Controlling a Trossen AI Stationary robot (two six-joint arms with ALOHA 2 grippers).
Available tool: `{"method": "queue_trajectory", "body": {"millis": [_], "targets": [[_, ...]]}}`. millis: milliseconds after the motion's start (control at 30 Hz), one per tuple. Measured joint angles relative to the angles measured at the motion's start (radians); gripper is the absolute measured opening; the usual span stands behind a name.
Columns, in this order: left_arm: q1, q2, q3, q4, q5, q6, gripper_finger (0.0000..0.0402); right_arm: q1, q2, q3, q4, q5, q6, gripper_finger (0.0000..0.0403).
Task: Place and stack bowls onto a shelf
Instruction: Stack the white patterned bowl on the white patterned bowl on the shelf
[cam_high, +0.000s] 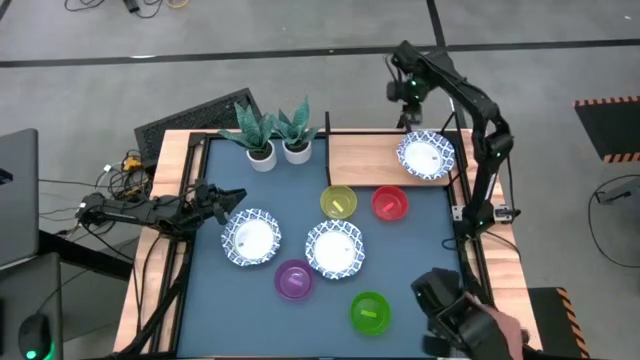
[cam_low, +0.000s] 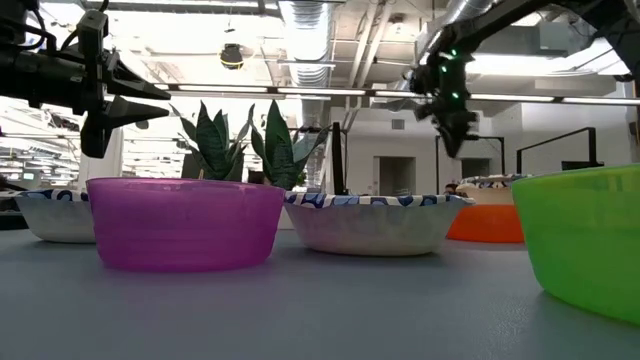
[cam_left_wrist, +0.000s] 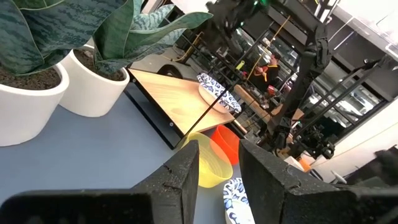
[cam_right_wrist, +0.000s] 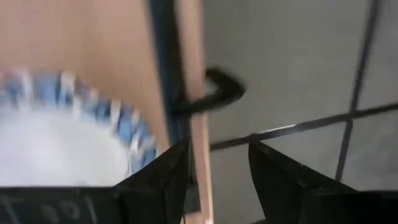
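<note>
One blue-rimmed white bowl (cam_high: 425, 155) sits on the wooden shelf (cam_high: 365, 160) at the table's far right. Two more white bowls (cam_high: 250, 238) (cam_high: 334, 247) rest on the blue-grey tabletop, along with the yellow (cam_high: 338, 202), red (cam_high: 389, 203), purple (cam_high: 293, 279) and green (cam_high: 370, 311) bowls. My left gripper (cam_high: 235, 197) hovers open at the table's left, just beyond the left white bowl, pointing right. My right gripper (cam_high: 408, 115) is open above the shelf's far edge, pointing down; its wrist view shows the shelf bowl (cam_right_wrist: 62, 143) below.
Two potted plants (cam_high: 262, 135) (cam_high: 297, 130) stand at the far edge, left of the shelf. The shelf's black frame (cam_right_wrist: 214, 93) runs along its far edge. Something dark, with what may be a hand (cam_high: 495, 328), shows at the near right corner. Cables lie left of the table.
</note>
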Motion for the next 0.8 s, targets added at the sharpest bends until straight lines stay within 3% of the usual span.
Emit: {"method": "queue_trajectory", "body": {"millis": [200, 433, 800], "targets": [[0.0, 0.0, 0.0, 0.0, 0.0, 0.0, 0.0098, 0.092, 0.0, 0.133, 0.0, -0.045, 0.418, 0.0188], [0.0, 0.0, 0.0, 0.0, 0.0, -0.004, 0.0098, 0.284, -0.001, 0.178, -0.026, -0.349, 0.753, 0.0188], [0.0, 0.0, 0.0, 0.0, 0.001, -0.007, 0.0098, 0.701, 0.075, 0.177, 0.349, -0.279, 1.058, 0.0188]]}}
